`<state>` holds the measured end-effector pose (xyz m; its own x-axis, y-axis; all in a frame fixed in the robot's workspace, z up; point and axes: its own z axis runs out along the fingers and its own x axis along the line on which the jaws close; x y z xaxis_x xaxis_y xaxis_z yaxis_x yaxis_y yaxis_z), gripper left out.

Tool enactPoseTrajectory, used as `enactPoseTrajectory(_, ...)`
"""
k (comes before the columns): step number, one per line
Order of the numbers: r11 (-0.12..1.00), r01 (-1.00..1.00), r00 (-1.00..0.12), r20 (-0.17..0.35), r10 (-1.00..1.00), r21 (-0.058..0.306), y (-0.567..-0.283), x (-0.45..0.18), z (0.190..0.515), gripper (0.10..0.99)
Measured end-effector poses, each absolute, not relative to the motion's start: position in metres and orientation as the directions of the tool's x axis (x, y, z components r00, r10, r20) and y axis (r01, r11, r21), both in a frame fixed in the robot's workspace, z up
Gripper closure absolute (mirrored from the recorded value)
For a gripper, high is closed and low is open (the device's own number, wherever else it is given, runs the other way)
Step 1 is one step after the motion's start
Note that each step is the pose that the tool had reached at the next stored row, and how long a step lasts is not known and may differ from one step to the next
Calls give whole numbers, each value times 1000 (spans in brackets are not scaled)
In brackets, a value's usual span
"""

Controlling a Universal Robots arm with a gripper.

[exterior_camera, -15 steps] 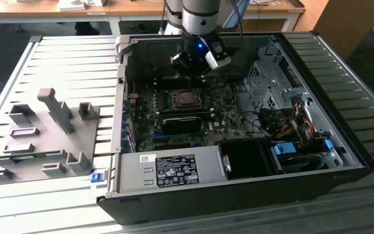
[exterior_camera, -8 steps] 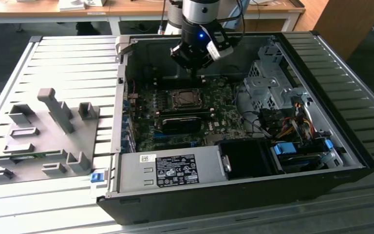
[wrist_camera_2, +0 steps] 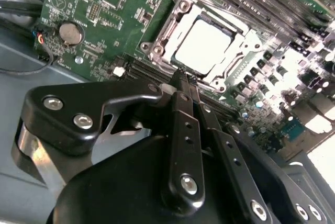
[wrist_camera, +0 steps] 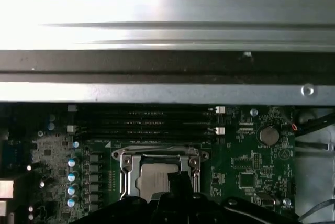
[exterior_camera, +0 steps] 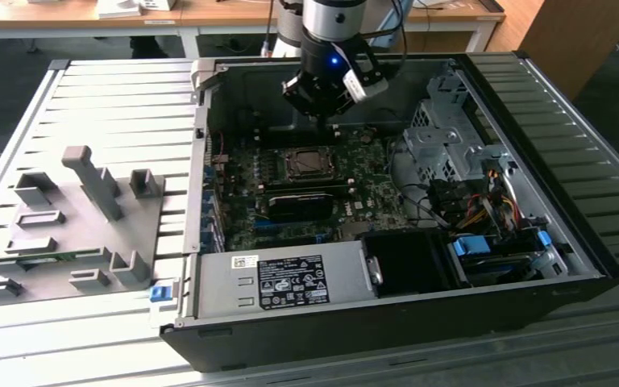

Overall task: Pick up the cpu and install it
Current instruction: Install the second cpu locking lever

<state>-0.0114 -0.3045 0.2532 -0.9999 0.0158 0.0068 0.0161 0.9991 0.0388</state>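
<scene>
In the exterior view we see the hand (exterior_camera: 325,121) hanging inside the open computer case (exterior_camera: 396,314), just above the motherboard (exterior_camera: 288,218) and a little behind the socket (exterior_camera: 306,164). The case lies on a slatted metal surface (exterior_camera: 116,105), with a grey tray (exterior_camera: 62,234) of upright fixtures on the exterior view's left.

In the second wrist view we look past the hand (wrist_camera_2: 184,80), whose two black fingers (wrist_camera_2: 183,124) are pressed together with nothing between them. Just beyond their tips the cpu (wrist_camera_2: 203,45) sits flat inside the socket's metal frame, its pale top facing up, apart from the fingers.

In the first wrist view the cpu (wrist_camera: 152,178) lies in the socket (wrist_camera: 159,174), partly covered by the hand's dark body, with memory slots (wrist_camera: 146,122) beyond it.
</scene>
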Motion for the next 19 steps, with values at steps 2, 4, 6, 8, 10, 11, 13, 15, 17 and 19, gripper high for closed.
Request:
enactPoseTrajectory(2,999,16,-1000,7,16,39,-309,-11,253,980)
enactPoseTrajectory(4,999,16,-1000,7,16,39,-314,-11,253,980)
enactPoseTrajectory(6,999,16,-1000,7,16,39,-319,-11,253,980)
enactPoseTrajectory(8,999,16,-1000,8,16,39,-325,-11,253,980)
enactPoseTrajectory(10,999,16,-1000,9,16,39,-331,-11,253,980)
enactPoseTrajectory(11,999,16,-1000,10,16,39,-333,-11,253,980)
enactPoseTrajectory(13,999,16,-1000,15,16,43,-336,-11,253,980)
enactPoseTrajectory(15,998,17,-1000,20,15,61,-336,-10,253,980)
enactPoseTrajectory(17,998,17,-1000,22,15,63,-338,-10,252,980)
enactPoseTrajectory(19,998,17,-1000,23,15,63,-341,-10,251,980)
